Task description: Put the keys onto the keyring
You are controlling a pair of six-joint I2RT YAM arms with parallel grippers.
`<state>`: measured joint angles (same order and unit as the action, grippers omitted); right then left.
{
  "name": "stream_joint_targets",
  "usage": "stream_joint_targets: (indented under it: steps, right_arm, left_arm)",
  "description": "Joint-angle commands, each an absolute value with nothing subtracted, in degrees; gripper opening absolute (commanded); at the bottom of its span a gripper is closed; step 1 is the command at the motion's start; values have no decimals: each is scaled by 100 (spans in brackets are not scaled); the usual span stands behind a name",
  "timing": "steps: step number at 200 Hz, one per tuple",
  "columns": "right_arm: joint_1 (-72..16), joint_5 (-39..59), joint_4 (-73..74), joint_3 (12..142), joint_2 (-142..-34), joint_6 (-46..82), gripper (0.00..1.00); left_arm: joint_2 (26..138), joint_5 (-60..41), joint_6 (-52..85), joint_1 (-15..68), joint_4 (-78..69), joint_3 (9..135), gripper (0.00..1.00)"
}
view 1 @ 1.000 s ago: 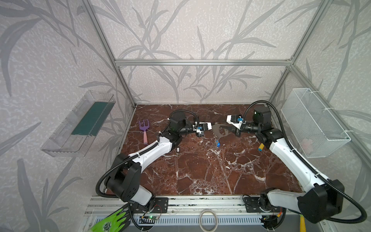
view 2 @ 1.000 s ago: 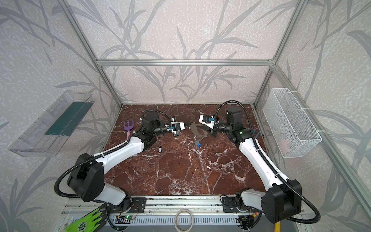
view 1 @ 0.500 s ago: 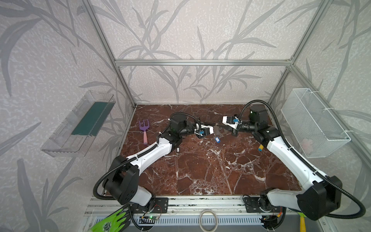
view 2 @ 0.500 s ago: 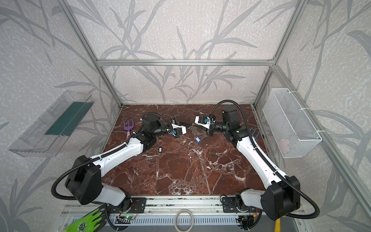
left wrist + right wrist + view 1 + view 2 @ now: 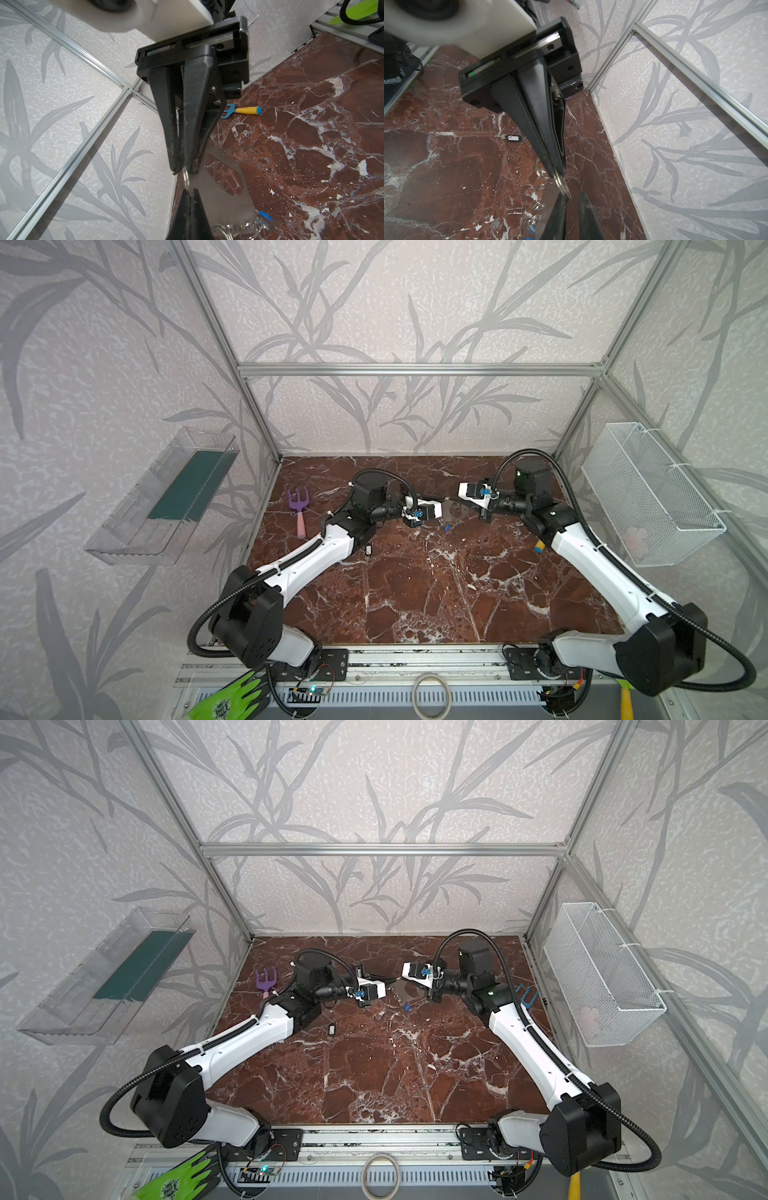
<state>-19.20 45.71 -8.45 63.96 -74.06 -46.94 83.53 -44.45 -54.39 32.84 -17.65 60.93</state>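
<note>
At the back of the red-brown marble tabletop [image 5: 415,593], the left gripper [image 5: 190,192] is clamped tight on a small silver split ring [image 5: 562,185] of the flat grey metal keyring plate [image 5: 224,205] with an oval cut-out, and the right gripper [image 5: 572,196] sets narrow jaws, gap showing, around that ring. The blue-tagged silver key [image 5: 265,215] dangles from the plate's rings; the black-and-white-tagged key [image 5: 513,138] lies on the marble beside the left arm [image 5: 316,560].
</note>
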Motion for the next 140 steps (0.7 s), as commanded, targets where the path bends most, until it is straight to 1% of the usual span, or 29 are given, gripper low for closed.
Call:
stream_joint_targets:
  steps: [1,15,42,75,123,140]
  right_arm:
    - [-1934,4766,-911,6492,-7444,-4691,15]
    - [-1942,4780,-992,6527,-7435,-4711,15]
    - [-1964,4886,-1070,6570,-7427,-4691,11]
    - [-1995,4955,-1273,6620,-7471,-4729,0]
    - [-1962,5252,-247,6227,-7444,-3894,0]
    - [-1902,5366,229,6061,-7420,-3486,0]
  left_arm:
    - [8158,-4623,-5336,3298,-1484,6330,0]
    - [8162,-4638,-5300,3301,-1279,6425,0]
    - [8203,-4676,-5219,3303,-854,6646,0]
    - [8227,-4750,-4918,3301,-834,6757,0]
    - [8210,-4701,-4356,3291,-1471,6534,0]
    - [8191,-4596,-4192,3270,-1739,6385,11]
